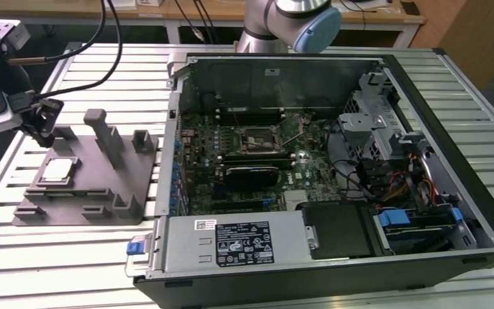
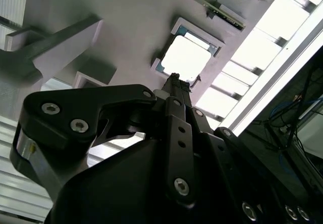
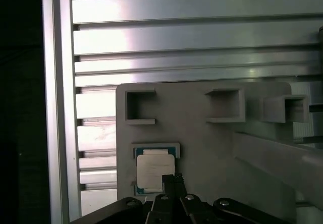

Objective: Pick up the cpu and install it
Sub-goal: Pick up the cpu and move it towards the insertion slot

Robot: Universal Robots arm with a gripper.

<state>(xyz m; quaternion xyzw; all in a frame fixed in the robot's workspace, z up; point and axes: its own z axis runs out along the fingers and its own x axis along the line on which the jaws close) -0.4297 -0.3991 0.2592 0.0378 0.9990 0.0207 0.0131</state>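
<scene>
One cpu (image 3: 151, 168) in grey fixture (image 3: 202, 148); one hand (image 3: 170, 179) near it, clenched, empty.

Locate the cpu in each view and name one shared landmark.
Exterior view: cpu in a recess of the grey fixture, at the exterior view's left.
Second wrist view: cpu in that recess, just beyond the gripper.
First wrist view: cpu in the same recess.
Shared landmark: the grey fixture.

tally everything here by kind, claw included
cpu: 1
grey fixture: 1
open computer case: 1
claw: 1
total: 4
</scene>
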